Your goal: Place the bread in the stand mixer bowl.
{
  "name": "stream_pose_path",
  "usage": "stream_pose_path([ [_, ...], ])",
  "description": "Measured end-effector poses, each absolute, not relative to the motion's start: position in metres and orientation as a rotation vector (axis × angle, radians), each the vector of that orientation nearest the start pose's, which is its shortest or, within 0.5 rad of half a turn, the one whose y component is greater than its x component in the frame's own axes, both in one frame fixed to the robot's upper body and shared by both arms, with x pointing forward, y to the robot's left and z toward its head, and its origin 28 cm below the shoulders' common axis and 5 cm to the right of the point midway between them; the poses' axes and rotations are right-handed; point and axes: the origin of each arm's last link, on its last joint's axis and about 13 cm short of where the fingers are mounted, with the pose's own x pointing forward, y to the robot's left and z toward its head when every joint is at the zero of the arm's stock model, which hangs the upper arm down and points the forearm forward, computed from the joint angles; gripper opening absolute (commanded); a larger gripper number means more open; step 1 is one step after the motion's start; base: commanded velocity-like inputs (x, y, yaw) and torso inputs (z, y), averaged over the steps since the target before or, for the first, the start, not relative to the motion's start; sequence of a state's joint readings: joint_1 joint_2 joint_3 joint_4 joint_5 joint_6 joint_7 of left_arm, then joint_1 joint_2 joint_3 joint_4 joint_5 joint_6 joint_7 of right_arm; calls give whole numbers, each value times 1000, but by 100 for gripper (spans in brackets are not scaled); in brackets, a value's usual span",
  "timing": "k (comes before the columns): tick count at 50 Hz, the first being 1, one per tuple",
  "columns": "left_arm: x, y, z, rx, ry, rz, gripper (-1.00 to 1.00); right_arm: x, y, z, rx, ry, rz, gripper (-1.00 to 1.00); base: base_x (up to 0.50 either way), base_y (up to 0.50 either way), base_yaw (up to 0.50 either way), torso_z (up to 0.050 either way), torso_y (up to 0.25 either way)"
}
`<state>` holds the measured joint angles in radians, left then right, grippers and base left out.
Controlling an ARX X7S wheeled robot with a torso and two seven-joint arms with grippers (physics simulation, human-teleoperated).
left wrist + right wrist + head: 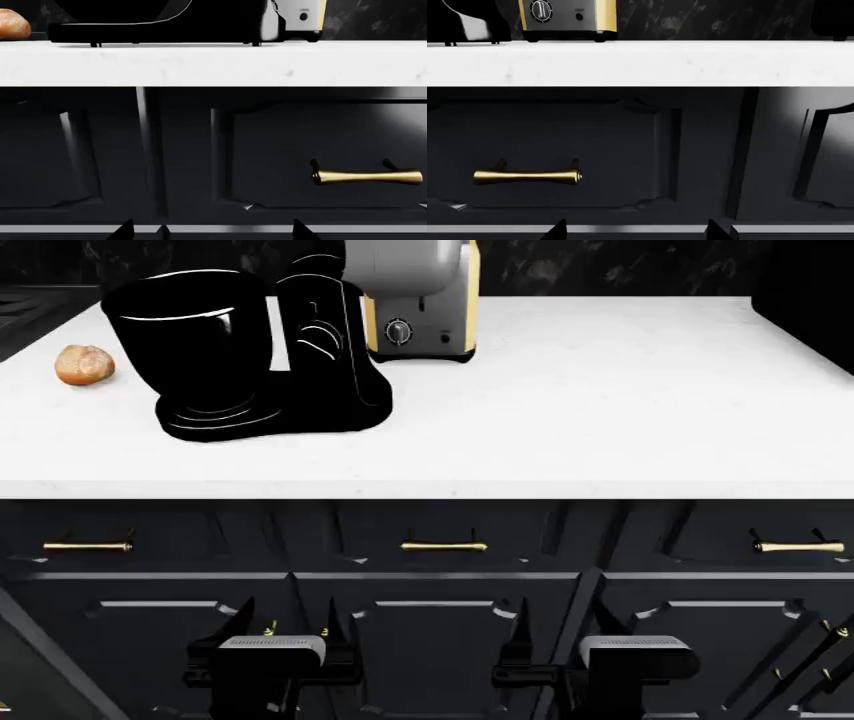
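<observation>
While the bread [84, 365] lies on the white table [601, 410] just left of the mixer bowl [187, 335], apart from it, we hold both arms low before the drawers. Our left pincer [274, 660] and right pincer [627, 660] each stand spread and empty.

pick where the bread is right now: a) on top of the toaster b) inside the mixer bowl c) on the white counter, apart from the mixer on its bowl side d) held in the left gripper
c: in the head view the bread lies on the white counter, apart from the stand mixer bowl, on the side away from the toaster.
</observation>
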<state>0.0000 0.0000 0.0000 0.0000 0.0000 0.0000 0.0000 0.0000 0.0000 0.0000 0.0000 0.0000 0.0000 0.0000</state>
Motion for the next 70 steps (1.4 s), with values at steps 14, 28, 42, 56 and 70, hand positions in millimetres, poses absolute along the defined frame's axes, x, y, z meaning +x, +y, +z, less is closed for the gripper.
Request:
stream_pose_path([
  [14,221,224,90,73,-78,-9,100,223,-118,89,-19,-64,-38,100,0,0,0,0,0],
  [28,209,252,194,112,-157,41,100,218,-139,201,11,-163,-26,100,0,0,0,0,0],
  [42,187,268,232,118,-211,125,100,201,-148,236,38,-215,-52,100,0,464,0,0,0],
  [56,181,274,249,144,-253,181,100,139,-196,286,24,-463,-336,100,0,500,0,0,0],
  [70,180,275,254,152,-269,196,100,103,-203,302,37,-535,-368,100,129,177,0,0,0],
])
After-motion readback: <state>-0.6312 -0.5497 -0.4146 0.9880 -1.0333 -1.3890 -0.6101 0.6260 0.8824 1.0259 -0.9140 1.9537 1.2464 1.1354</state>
